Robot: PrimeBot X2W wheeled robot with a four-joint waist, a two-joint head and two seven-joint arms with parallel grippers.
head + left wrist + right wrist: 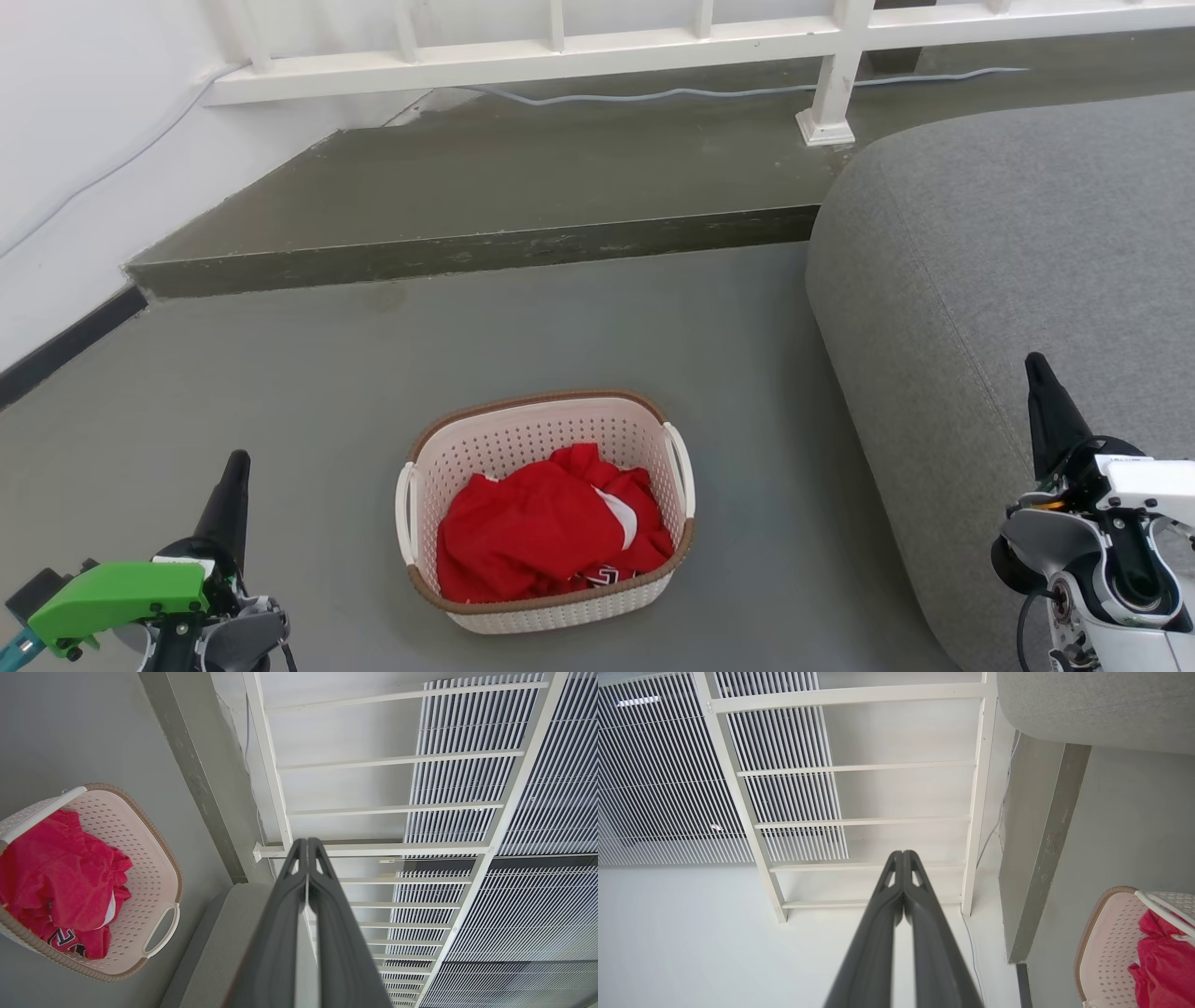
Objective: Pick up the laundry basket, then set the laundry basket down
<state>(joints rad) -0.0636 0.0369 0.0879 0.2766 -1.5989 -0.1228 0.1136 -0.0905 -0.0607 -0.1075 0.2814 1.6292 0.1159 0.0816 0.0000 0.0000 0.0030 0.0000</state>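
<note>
Grey floor [308, 373] in a corner with a white wall on the left. Left gripper [236, 464] is at the near-left of the floor. Its two dark fingers [280, 924] are pressed together tip to tip with nothing between them, which is clear in the left wrist view. Right gripper [1036, 369] is at the near-right, over the front edge of the grey sofa [1008, 243]. Its fingers [873, 933] are also together and empty. The laundry basket [523, 437] stands upright on the floor between the two grippers, well apart from both and toward the near edge. It is near the sofa's side but not touching it. It has a brown rim and cream perforated walls, with a white loop handle [404, 513] on each short side. A crumpled red garment [537, 527] lies inside, with a bit of white and dark print showing. Past the basket, a raised step [467, 250] runs across the far side of the floor. A white railing [560, 54] stands above it, and a pale cable [653, 93] lies along the step.
</note>
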